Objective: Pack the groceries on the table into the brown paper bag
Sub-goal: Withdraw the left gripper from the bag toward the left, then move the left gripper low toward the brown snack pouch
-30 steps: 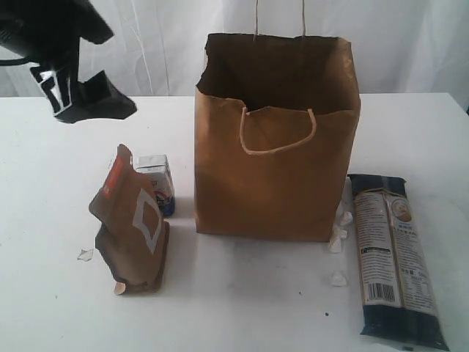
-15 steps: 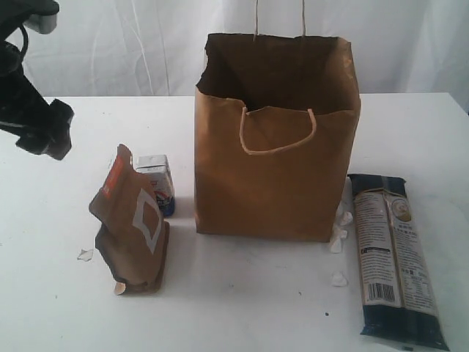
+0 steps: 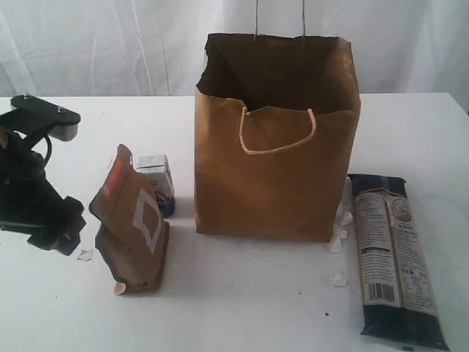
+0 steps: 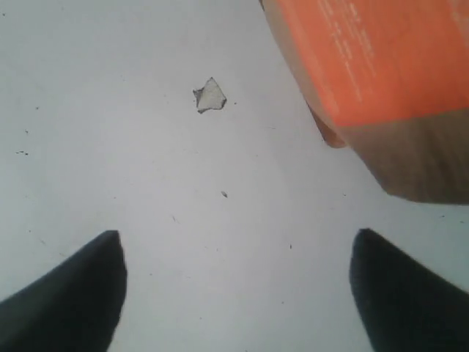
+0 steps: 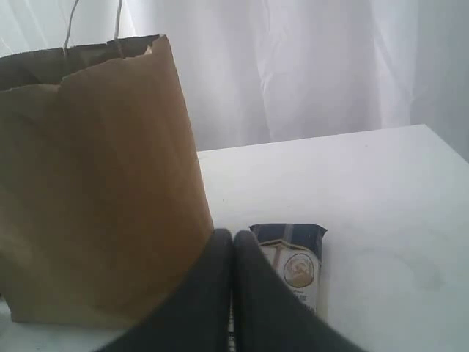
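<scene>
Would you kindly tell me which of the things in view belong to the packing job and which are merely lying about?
Job:
tall brown kraft paper bag
brown foil pouch with orange strip
small white-blue carton
long dark pasta packet

Lying about:
small pale flakes
white curtain behind

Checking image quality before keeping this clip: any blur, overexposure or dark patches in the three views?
Exterior view: sharp, white table nearly washed out, brown paper bag interior dark. Left wrist view: left gripper and brown foil pouch soft, flake crisper. Right wrist view: right gripper blurred, curtain bright.
</scene>
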